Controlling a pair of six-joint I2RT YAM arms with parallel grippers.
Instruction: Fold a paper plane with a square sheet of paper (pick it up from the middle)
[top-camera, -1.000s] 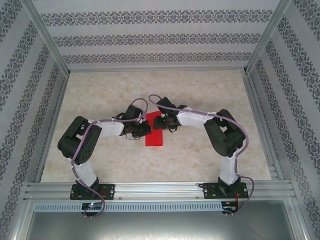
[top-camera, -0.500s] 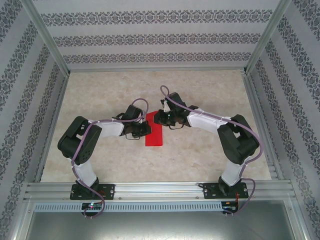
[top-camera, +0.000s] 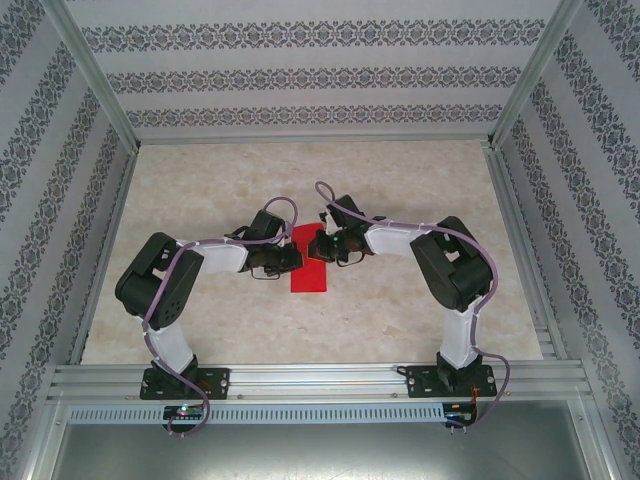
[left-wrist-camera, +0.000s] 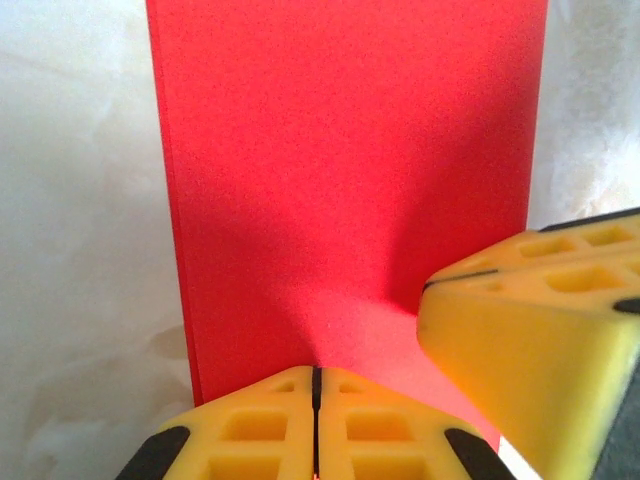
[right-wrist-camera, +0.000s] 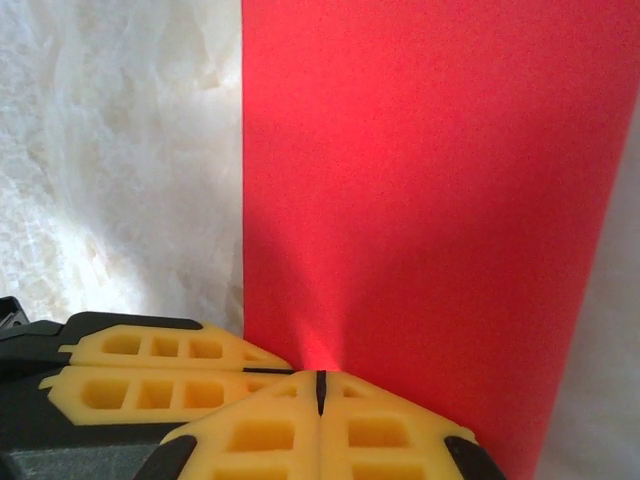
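Two grippers meet on the square sheet of paper (top-camera: 309, 270), here a narrow red rectangle lying flat on the table (top-camera: 420, 190). The left gripper (top-camera: 294, 258) stands at the sheet's left edge and the right gripper (top-camera: 320, 246) at its far right part, their tips just beside each other on the sheet. In each wrist view the jaws are fully closed, the pads meeting in one seam with nothing between them. Closed tips probably act as blunt presses, pinning the sheet and flattening a crease rather than lifting it; no pointed plane is formed yet
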